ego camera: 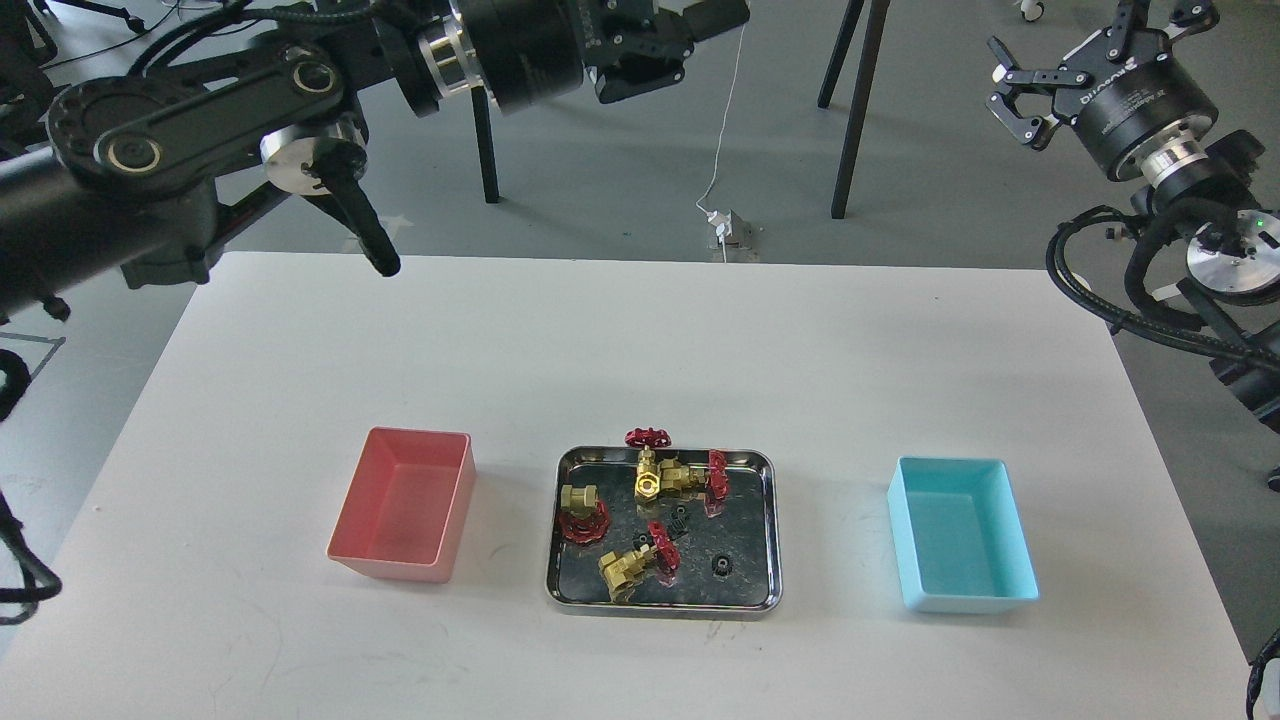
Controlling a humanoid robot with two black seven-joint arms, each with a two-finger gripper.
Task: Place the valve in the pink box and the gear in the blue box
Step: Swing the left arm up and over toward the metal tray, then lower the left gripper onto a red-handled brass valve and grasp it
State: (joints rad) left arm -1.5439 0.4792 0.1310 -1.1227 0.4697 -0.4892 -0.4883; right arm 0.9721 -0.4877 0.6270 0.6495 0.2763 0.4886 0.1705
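Several brass valves with dark red handwheels (650,472) lie in a shiny steel tray (660,607) at the table's front centre. One red handwheel (648,437) rises over the tray's far rim. Small black gears lie in the tray too, one (719,566) at the front right and another (680,520) near the middle. The pink box (395,565) stands left of the tray and is empty. The blue box (965,600) stands right of it and is empty. My left gripper (685,45) is open and empty, high beyond the table's far edge. My right gripper (1095,35) is open and empty at the top right.
The white table (700,340) carries only the tray and the two boxes. Dark stand legs (860,110) and a white cable with a plug (725,225) are on the floor beyond the far edge. My left arm (200,140) spans the top left.
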